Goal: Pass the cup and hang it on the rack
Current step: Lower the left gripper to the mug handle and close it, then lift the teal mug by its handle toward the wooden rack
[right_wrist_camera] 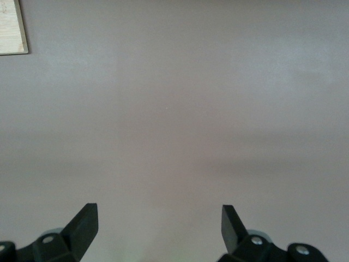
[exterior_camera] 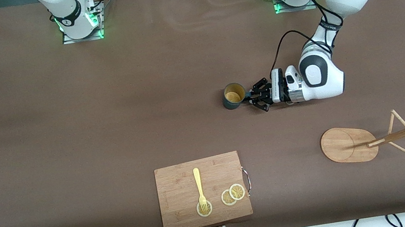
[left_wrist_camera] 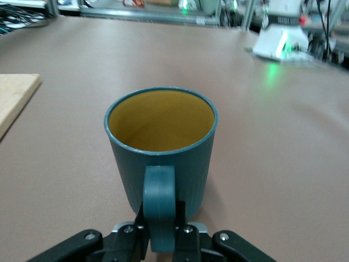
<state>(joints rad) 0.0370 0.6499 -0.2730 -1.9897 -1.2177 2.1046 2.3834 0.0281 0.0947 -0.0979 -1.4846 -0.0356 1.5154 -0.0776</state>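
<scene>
The dark teal cup [exterior_camera: 233,96] with a yellowish-tan inside stands upright near the middle of the table, its handle toward the left arm's end. My left gripper [exterior_camera: 254,98] is low beside it and shut on the handle. In the left wrist view the cup [left_wrist_camera: 161,147] fills the middle and my left gripper [left_wrist_camera: 161,213] clamps the loop handle from both sides. The bamboo rack [exterior_camera: 349,144] stands nearer the front camera than the cup, toward the left arm's end. My right gripper [right_wrist_camera: 159,210] is open and empty over bare table; it shows at the left edge of the front view.
A wooden cutting board [exterior_camera: 178,199] lies near the table's front edge with a yellow fork [exterior_camera: 199,186] and lemon slices [exterior_camera: 232,194] on it. Its corner shows in the right wrist view [right_wrist_camera: 11,27] and the left wrist view [left_wrist_camera: 13,95].
</scene>
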